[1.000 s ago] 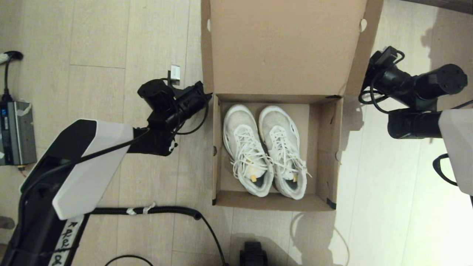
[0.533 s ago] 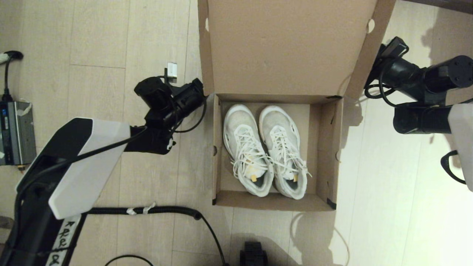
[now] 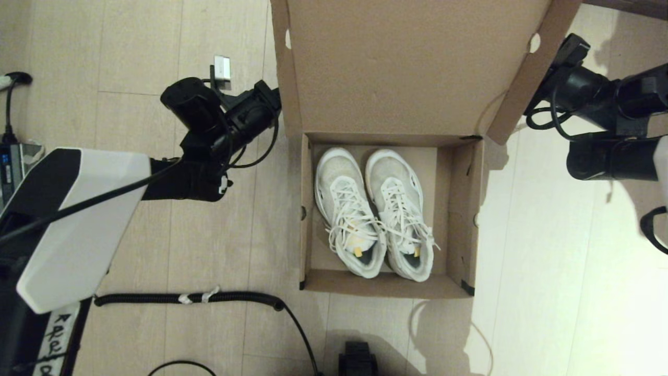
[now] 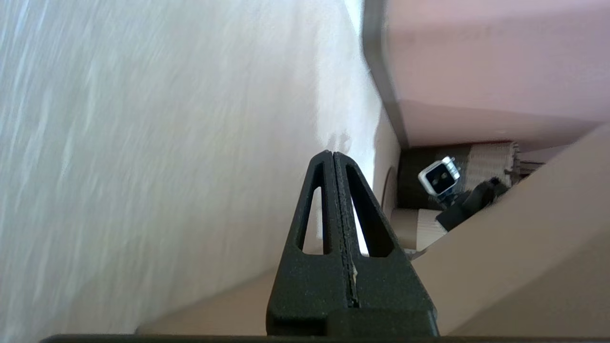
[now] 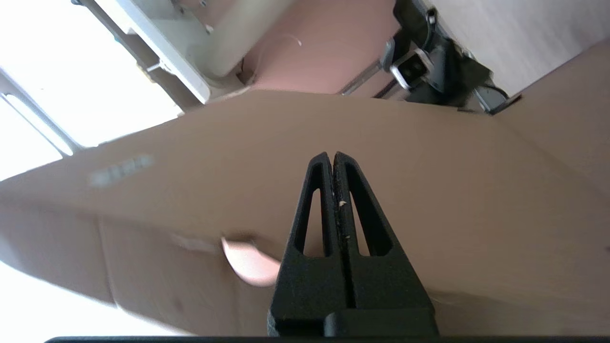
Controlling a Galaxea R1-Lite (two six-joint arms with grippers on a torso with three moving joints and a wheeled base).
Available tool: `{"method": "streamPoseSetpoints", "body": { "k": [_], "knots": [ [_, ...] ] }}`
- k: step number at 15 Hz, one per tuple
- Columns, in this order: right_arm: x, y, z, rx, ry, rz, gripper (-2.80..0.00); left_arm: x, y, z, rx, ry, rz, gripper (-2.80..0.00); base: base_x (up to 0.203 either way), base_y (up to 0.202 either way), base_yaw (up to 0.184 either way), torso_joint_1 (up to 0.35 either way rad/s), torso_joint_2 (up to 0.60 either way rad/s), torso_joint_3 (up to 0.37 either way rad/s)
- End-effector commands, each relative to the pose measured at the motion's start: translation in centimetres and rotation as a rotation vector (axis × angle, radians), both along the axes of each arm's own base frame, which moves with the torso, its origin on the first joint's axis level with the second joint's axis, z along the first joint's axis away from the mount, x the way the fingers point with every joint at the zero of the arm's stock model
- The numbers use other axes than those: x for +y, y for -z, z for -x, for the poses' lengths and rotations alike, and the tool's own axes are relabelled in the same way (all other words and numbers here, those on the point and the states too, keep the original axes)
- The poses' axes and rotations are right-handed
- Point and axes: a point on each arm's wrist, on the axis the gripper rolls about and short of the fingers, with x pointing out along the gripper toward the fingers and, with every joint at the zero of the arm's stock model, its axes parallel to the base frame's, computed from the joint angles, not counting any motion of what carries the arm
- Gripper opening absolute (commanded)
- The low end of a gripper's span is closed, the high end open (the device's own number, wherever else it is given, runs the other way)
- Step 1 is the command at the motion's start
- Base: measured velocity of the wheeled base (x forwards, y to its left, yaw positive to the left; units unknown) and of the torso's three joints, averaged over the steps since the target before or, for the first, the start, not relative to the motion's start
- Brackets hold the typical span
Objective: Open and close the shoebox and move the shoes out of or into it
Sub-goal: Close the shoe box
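The shoebox (image 3: 389, 214) sits on the pale wood-plank floor (image 3: 141, 156) in front of the robot, open, its brown cardboard lid (image 3: 412, 62) standing up from the far wall and running out of the top of the head view. A round hole shows in each side flap of the lid, and a black tape patch marks the near right corner of the box. Inside, the shoes (image 3: 373, 209) lie side by side, touching, toes toward the far wall and heels toward the near wall; they sit closer to the left wall, leaving bare cardboard along the right. Their white laces spill loosely over the uppers, and a small yellow tag shows at each tongue.

The left gripper (image 4: 332, 157) is just beside the lid's left side flap, outside the box, and its fingers are pressed together with nothing between them. The right gripper (image 5: 332, 157) is against the outer face of the lid's right side flap, fingers likewise pressed together and empty; in the head view the flap hides its tips.

On the floor at the left edge lies a grey power unit (image 3: 13, 162) with a black cord, and a black ribbed hose (image 3: 198, 298) runs along the floor near the box's near left corner
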Motion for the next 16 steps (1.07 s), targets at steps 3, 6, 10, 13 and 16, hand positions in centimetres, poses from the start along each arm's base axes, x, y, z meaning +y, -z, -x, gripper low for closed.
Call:
{"method": "streamPoseSetpoints", "body": {
  "k": [3, 6, 10, 13, 16],
  "knots": [
    [0.1, -1.1, 1.1, -0.007, -0.025, 0.033, -2.8, 0.3, -2.2, 1.1, -0.036, 0.037, -0.012, -2.8, 0.0, 0.0, 0.0, 0.0, 0.0, 0.0],
    [0.2, -1.7, 2.0, 0.01, -0.028, 0.032, -2.8, -0.1, -2.8, 1.7, -0.05, 0.056, -0.014, -2.8, 0.0, 0.0, 0.0, 0.0, 0.0, 0.0],
    [0.3, -2.1, 3.4, 0.042, -0.041, 0.06, -2.8, -0.7, -3.7, 2.6, -0.073, 0.097, -0.022, -2.8, 0.0, 0.0, 0.0, 0.0, 0.0, 0.0],
    [0.5, -2.5, 4.5, 0.053, -0.055, 0.094, -2.8, -1.0, -5.0, 3.7, -0.098, 0.114, -0.012, -2.8, 0.0, 0.0, 0.0, 0.0, 0.0, 0.0],
    [0.6, -2.7, 6.1, 0.085, -0.058, 0.096, -2.8, -0.7, -7.3, 5.8, -0.077, 0.174, 0.046, -2.8, 0.0, 0.0, 0.0, 0.0, 0.0, 0.0]
  ]
}}
